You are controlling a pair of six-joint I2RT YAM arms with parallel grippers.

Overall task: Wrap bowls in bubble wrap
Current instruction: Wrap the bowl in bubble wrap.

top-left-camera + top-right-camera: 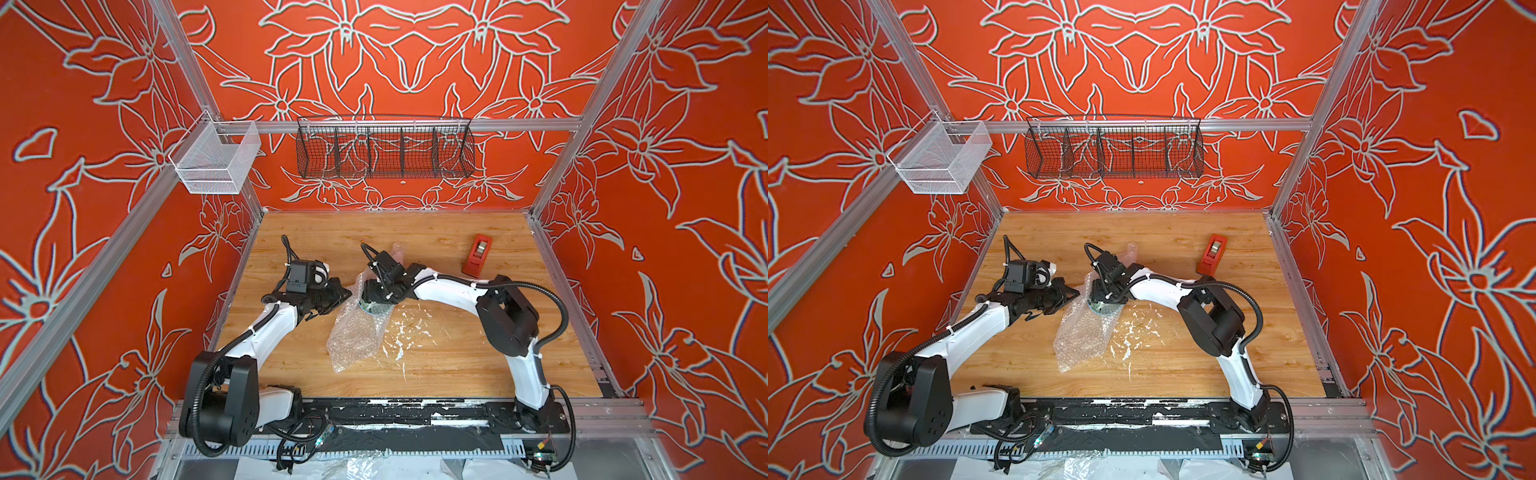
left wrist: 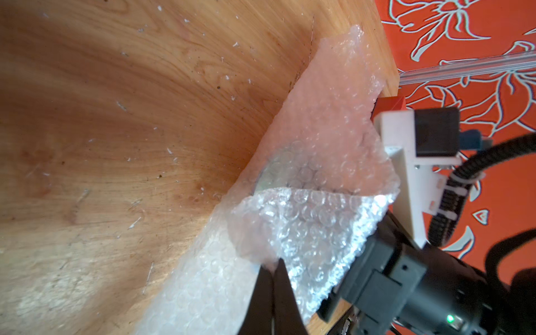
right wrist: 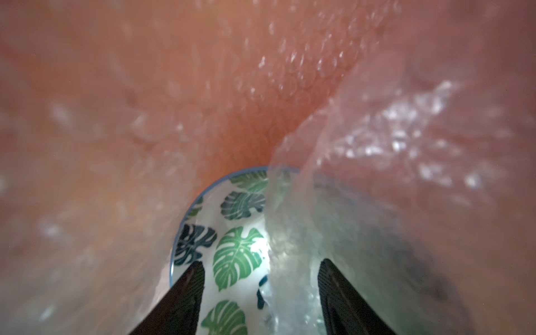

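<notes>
The bowl [image 3: 237,255], white with green leaf prints and a blue rim, sits mid-table on the bubble wrap [image 1: 353,336], partly covered by a fold of it. In both top views only a sliver of the bowl [image 1: 372,308] [image 1: 1100,308] shows under my right wrist. My right gripper [image 3: 261,262] points down over the bowl, open, its fingers apart with the bowl's inside and a fold of wrap [image 3: 377,145] between them. My left gripper [image 2: 275,264] is shut on an edge of the bubble wrap [image 2: 319,139] and holds it raised beside the bowl; in a top view its tip [image 1: 347,294] lies just left of the bowl.
A red tape dispenser [image 1: 477,255] [image 1: 1212,254] stands at the back right of the wooden table. White scraps [image 1: 405,332] litter the wood right of the wrap. A black wire basket [image 1: 384,149] and a white mesh basket [image 1: 216,158] hang on the rails above.
</notes>
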